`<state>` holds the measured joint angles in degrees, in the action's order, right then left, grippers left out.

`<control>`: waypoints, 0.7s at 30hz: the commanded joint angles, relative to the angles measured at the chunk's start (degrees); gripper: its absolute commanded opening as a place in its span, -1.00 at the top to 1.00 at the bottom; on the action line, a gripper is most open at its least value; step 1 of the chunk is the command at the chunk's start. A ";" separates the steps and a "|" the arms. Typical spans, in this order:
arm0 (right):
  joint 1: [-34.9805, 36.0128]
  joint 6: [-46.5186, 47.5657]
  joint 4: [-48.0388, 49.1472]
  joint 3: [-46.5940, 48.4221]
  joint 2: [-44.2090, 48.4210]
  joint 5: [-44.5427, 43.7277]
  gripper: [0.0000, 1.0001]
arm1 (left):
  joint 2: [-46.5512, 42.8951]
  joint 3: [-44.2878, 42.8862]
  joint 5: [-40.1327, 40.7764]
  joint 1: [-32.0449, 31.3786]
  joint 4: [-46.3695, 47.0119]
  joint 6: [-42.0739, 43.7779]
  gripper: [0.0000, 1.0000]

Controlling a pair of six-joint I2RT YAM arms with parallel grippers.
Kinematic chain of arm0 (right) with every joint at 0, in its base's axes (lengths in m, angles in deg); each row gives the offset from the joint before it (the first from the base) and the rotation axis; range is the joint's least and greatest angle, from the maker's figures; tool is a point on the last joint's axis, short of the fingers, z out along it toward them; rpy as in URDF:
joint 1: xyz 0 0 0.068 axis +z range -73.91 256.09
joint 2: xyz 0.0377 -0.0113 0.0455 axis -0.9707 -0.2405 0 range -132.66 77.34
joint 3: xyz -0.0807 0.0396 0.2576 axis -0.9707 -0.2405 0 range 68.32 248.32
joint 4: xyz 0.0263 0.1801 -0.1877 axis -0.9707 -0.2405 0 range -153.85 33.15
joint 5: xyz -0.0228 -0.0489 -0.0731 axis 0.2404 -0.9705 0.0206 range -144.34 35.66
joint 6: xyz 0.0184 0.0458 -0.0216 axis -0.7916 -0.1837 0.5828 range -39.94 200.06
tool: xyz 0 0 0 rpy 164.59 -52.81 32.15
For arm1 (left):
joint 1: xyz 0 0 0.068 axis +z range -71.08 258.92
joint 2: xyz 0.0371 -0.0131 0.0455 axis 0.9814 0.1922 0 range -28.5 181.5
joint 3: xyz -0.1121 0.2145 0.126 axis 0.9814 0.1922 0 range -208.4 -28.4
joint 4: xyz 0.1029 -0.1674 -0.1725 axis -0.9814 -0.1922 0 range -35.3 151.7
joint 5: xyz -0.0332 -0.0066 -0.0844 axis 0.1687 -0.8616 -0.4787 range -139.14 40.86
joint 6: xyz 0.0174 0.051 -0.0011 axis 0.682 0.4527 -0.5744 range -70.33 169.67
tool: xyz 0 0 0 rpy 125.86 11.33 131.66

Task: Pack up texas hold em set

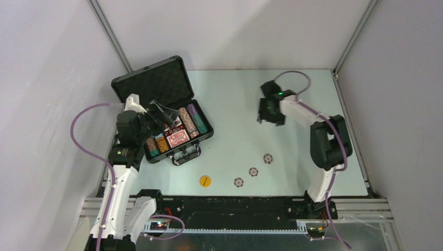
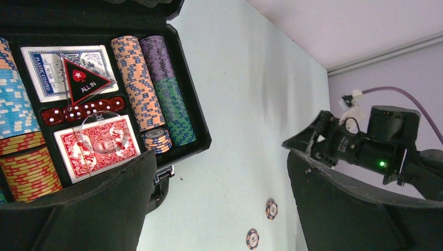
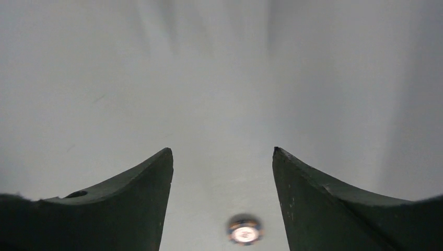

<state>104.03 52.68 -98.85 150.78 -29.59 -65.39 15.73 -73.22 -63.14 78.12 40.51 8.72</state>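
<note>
The black briefcase [image 1: 151, 81] lies open at the left, its foam lid tipped back. Rows of striped poker chips [image 2: 140, 83], a blue deck [image 2: 49, 70], a red deck [image 2: 99, 146], red dice and a black "ALL IN" triangle fill its tray. My left gripper [image 1: 158, 114] hovers over the tray, open and holding nothing [image 2: 222, 162]. Three striped chips [image 1: 253, 171] and a yellow disc [image 1: 205, 181] lie loose on the table. My right gripper [image 1: 270, 112] is at the far middle of the table, open [image 3: 223, 150]; a blurred chip [image 3: 244, 230] shows low between its fingers, touching neither.
The pale table [image 1: 235, 104] is walled by grey panels at the back and sides. A metal rail [image 1: 235, 204] runs along the near edge by the arm bases. The case's handle and latches [image 1: 185, 154] face the loose chips.
</note>
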 commanded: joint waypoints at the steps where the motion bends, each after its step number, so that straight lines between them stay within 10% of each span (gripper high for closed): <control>1: -14.25 0.05 1.17 -3.94 5.99 1.37 -0.55 | -0.50 -2.38 -1.42 0.62 0.18 1.28 -0.99; 8: -30.33 2.16 1.56 -5.20 9.09 4.05 -0.92 | 0.17 -2.56 -2.20 0.62 0.14 3.55 -0.99; 21: -41.45 3.04 4.22 -3.55 2.86 4.07 -0.97 | 3.46 -2.52 -7.57 4.97 0.02 7.42 -0.99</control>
<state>62.87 54.89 -96.40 145.36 -23.80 -61.02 18.41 -73.63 -67.29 82.01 40.11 13.84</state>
